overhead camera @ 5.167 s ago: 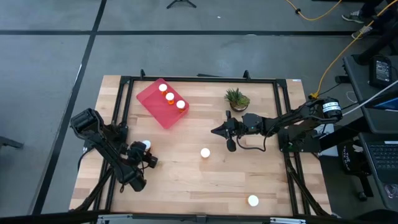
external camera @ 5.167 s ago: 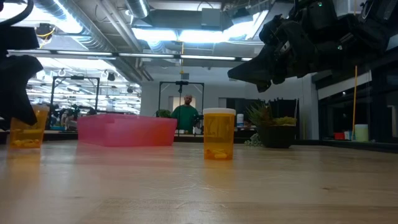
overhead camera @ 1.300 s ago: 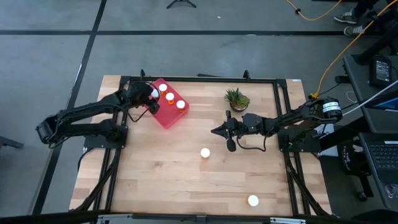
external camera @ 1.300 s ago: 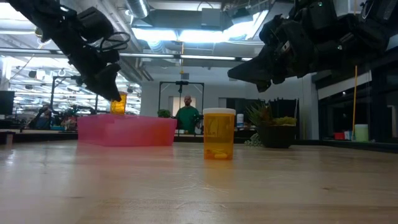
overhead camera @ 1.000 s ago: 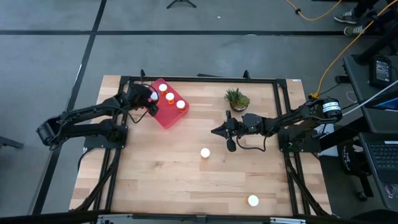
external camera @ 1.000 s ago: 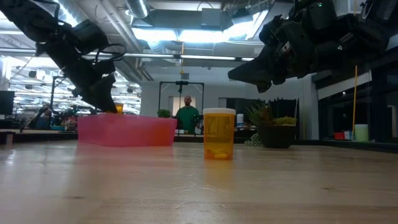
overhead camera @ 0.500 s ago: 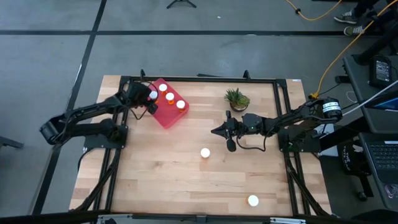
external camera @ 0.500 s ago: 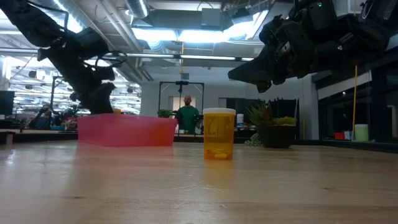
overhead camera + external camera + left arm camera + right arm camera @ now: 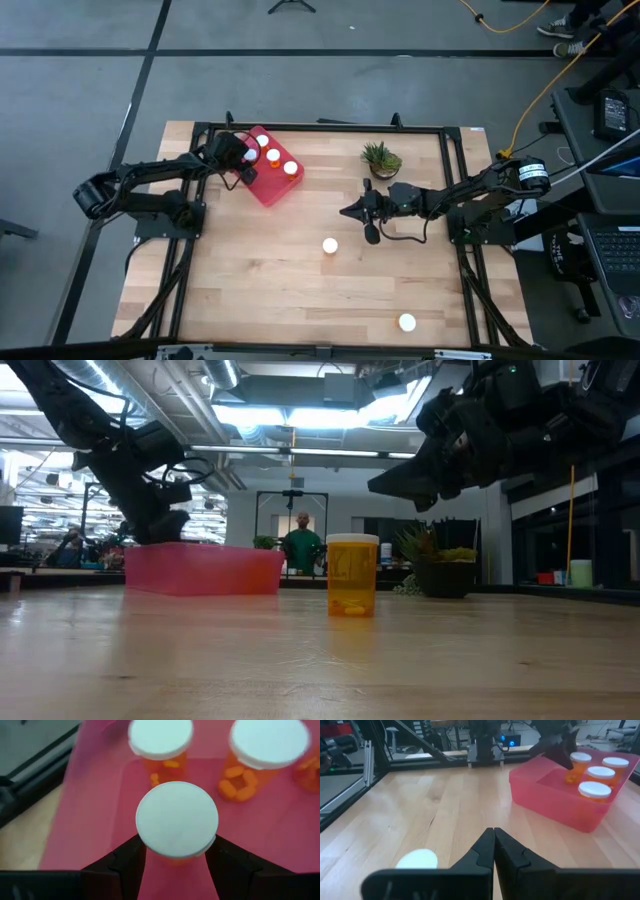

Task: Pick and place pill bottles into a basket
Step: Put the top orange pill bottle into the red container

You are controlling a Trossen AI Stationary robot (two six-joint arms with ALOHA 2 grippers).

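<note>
- Wooden table (image 9: 300,290) carried the basket (image 9: 262,186) at its far left.
- Left gripper (image 9: 176,854) clasped a pill bottle (image 9: 177,818) inside; it ought to open fully, then rise straight.
- Right gripper (image 9: 493,838) waited mid-table, fingers pressed together on nothing.

Left gripper (image 9: 176,860) has its jaws clamped on a white-capped pill bottle (image 9: 177,819) dead center, sitting inside the red basket (image 9: 95,810). Two more bottles (image 9: 161,742) (image 9: 267,750) stand along the top, bit of wooden table (image 9: 22,837) at left.
</note>
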